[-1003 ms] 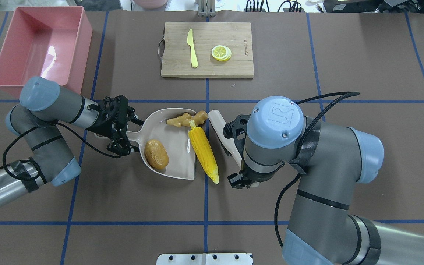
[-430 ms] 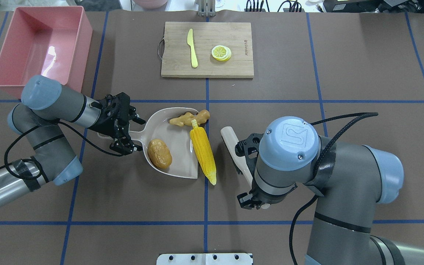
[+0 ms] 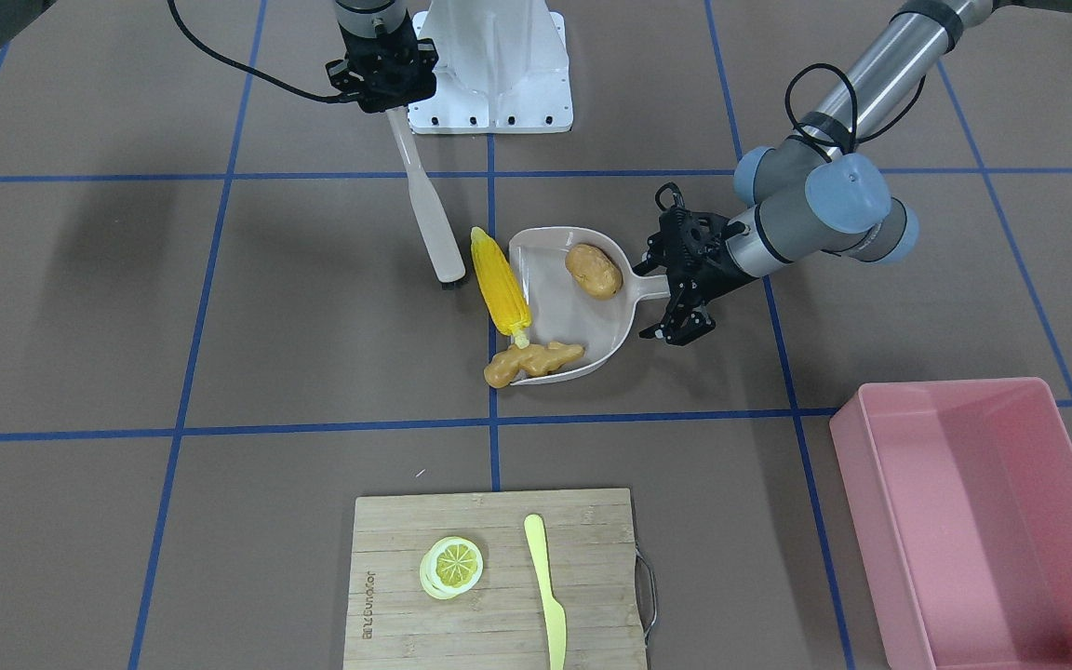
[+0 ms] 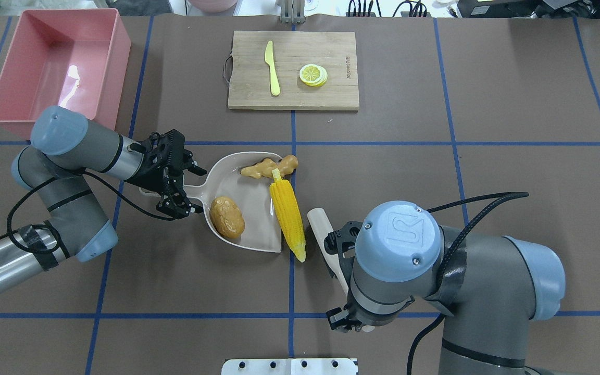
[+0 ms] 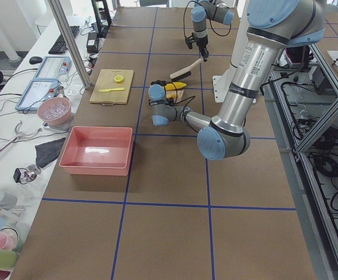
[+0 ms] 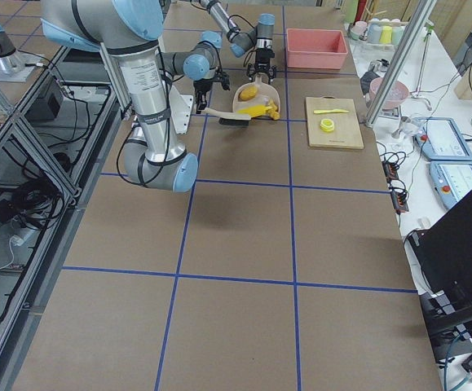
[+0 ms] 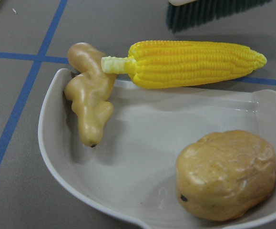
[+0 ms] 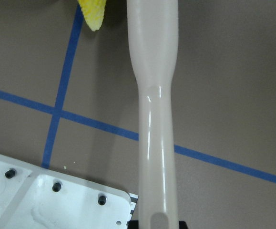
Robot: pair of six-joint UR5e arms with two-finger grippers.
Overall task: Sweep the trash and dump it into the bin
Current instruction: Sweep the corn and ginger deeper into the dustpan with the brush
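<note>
My left gripper [image 4: 188, 190] is open around the handle of the beige dustpan [image 4: 250, 200], which lies flat on the table. The brown potato [image 4: 227, 217] sits inside the pan. The tan ginger root [image 4: 269, 167] straddles the pan's far corner. The yellow corn cob [image 4: 287, 219] lies along the pan's open lip, still on the table [image 7: 190, 64]. My right gripper [image 3: 385, 93] is shut on the handle of a beige brush [image 3: 426, 200], whose head [image 3: 448, 274] is a little apart from the corn. The pink bin [image 4: 55, 67] stands at the far left, with nothing in it.
A wooden cutting board [image 4: 331, 94] at the far centre carries a yellow knife [image 4: 272, 67] and a lemon slice [image 4: 313, 74]. The white robot base plate [image 4: 289, 366] is at the near edge. Blue tape lines cross the brown table.
My right arm has pulled the brush back toward the robot's base, along the corn. The dustpan has shifted slightly toward the corn. The potato and the ginger have kept their places in the pan.
</note>
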